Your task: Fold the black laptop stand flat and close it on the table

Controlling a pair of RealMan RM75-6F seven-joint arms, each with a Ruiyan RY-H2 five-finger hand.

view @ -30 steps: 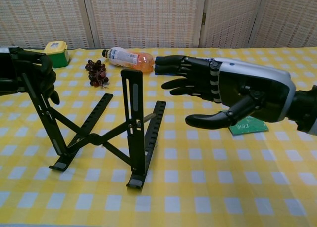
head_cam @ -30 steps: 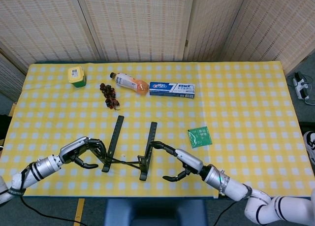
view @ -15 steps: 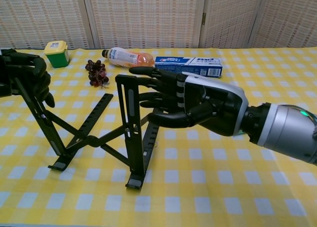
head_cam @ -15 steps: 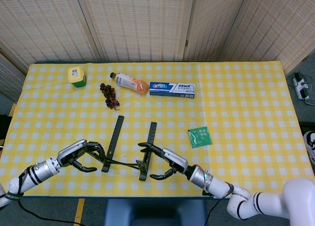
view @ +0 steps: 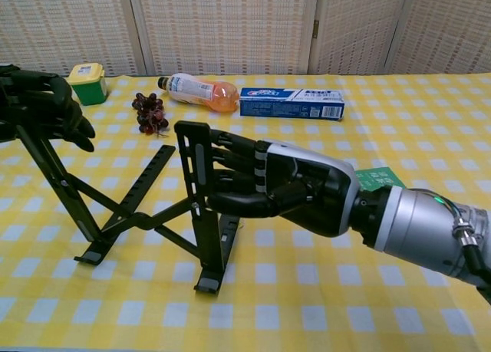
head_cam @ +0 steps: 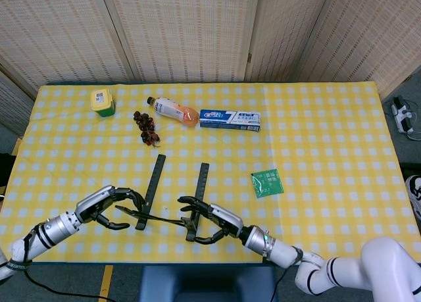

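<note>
Right hand [view: 265,185] reaching in from the near edge, fingers [view: 230,160] laid against the right upright bar of the black laptop stand [view: 149,206] and thumb curled beneath toward that bar; touching it for sure, though cannot tell whether wrapped fully around. Seen from the head camera as the right hand [head_cam: 210,218] just beside the right rail of the black laptop stand [head_cam: 172,200], silver forearm trailing toward the near right corner.

Left hand [view: 47,106] partly open around the top of the stand's left upright bar, thumb and fingers apart. From above, left hand [head_cam: 112,203] at the near left part of the table [head_cam: 329,137], at the top of the left upright bar.

Stand unfolded and upright near the middle of the near edge: two long rails running away from the near edge, crossed struts between them, feet on the yellow checked cloth.

Along the far edge, left to right: yellow-lidded green jar [head_cam: 103,102] near the far left corner, bunch of dark grapes [head_cam: 145,127], plastic bottle [head_cam: 173,110] lying on its side with orange liquid, blue and white toothpaste box [head_cam: 229,120] lying flat. Green packet [head_cam: 266,183] lying flat right of the stand, well apart from it
</note>
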